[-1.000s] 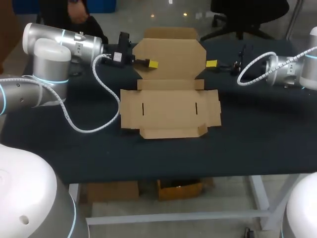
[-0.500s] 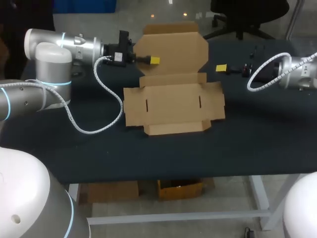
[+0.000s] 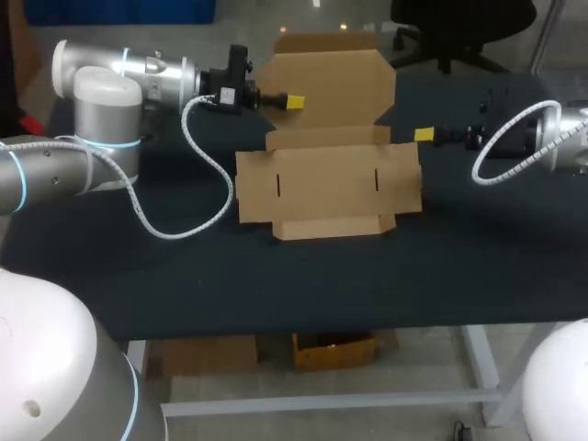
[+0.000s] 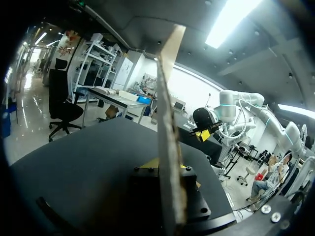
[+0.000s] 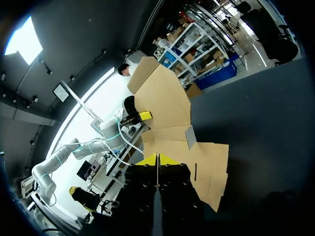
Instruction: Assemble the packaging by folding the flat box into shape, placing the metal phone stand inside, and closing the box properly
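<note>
Fold step: box [image 3: 329, 179] flat on the table [image 3: 184, 266], left claw [image 3: 294, 102] pinching its tilted-up lid [image 3: 335, 87], right claw [image 3: 424, 135] closed empty just beside the box's right edge; next I'd stand the side walls up.

The head camera looks down from behind on the worktop [image 3: 303, 276]. Wrist cameras sit close behind the left tool [image 3: 294, 102] and right tool [image 5: 156, 158], facing each other across the box [image 3: 326, 179].
</note>
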`<state>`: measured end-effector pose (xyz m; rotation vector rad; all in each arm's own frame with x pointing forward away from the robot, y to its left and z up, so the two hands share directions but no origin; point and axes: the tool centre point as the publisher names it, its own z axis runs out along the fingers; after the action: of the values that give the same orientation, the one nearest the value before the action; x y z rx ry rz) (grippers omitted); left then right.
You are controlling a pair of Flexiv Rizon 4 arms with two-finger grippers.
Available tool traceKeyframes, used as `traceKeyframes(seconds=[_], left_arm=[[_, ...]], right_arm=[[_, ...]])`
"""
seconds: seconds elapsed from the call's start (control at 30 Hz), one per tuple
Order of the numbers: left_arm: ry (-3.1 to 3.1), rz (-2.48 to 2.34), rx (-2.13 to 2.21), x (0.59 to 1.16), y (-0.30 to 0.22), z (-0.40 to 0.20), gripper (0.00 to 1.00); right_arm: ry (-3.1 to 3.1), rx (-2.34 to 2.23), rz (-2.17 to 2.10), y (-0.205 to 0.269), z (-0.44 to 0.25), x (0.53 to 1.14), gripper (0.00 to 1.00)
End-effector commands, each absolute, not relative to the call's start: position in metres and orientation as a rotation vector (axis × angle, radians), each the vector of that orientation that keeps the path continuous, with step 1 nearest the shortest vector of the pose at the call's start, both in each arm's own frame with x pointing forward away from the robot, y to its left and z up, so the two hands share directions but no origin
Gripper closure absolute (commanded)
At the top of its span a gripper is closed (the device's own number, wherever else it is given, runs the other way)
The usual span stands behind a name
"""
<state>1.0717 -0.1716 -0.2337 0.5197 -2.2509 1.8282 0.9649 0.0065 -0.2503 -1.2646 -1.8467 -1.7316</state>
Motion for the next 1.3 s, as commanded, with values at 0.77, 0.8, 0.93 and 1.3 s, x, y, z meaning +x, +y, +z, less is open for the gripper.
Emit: traceKeyframes(seconds=[0.77,0.8,0.93,1.3], left_arm=[[-2.275,1.798,0.439,1.086,-0.180,-0.228,1.00],[-2.275,1.798,0.439,1.086,-0.180,-0.228,1.00],[-2.275,1.798,0.439,1.086,-0.180,-0.228,1.00],[-2.294,1.848,0.427,1.086,-0.181,-0.228,1.00]], right_arm=[[-2.095,-1.653,-1.583,-0.004,-0.247,0.913,1.00],[-2.095,-1.653,-1.583,-0.004,-0.247,0.913,1.00],[-2.095,-1.653,-1.583,-0.004,-0.247,0.913,1.00],[-2.160,-1.586,-1.612,0.007,-0.240,0.916,1.00]])
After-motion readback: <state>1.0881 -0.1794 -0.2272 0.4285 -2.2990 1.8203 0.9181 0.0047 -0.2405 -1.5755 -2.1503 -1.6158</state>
